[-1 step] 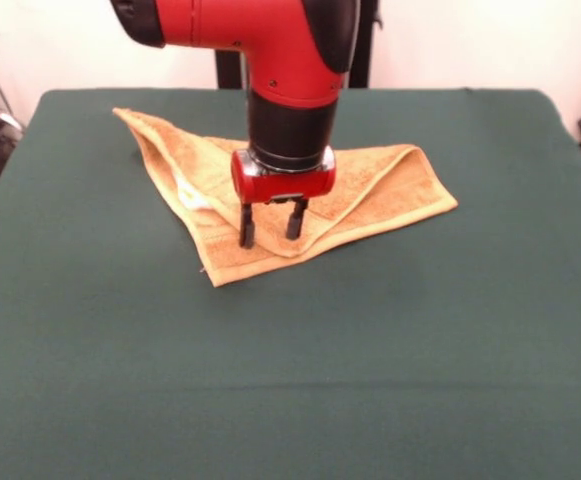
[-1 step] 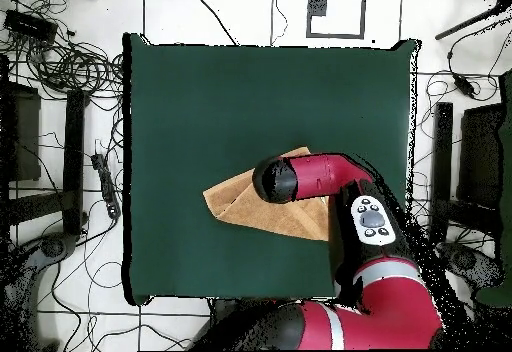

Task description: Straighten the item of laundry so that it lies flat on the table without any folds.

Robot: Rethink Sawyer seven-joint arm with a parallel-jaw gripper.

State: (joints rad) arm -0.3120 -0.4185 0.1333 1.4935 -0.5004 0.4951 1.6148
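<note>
— What sort of place is this?
— A robotics lab: a green-clothed counter (image 2: pixel 200 98) on a white tiled floor (image 2: pixel 250 13), loose cables (image 2: pixel 60 63) tangled around it, black equipment stands (image 2: pixel 72 158) alongside, a plain white wall (image 1: pixel 470 40).

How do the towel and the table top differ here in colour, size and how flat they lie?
The towel is orange-tan; the table is dark green. The towel covers only a small patch, while the table spreads far wider on every side. The towel is folded over itself into a rough triangle with raised creases; the table top lies smooth. The open pincer stands over the towel's fold.
</note>
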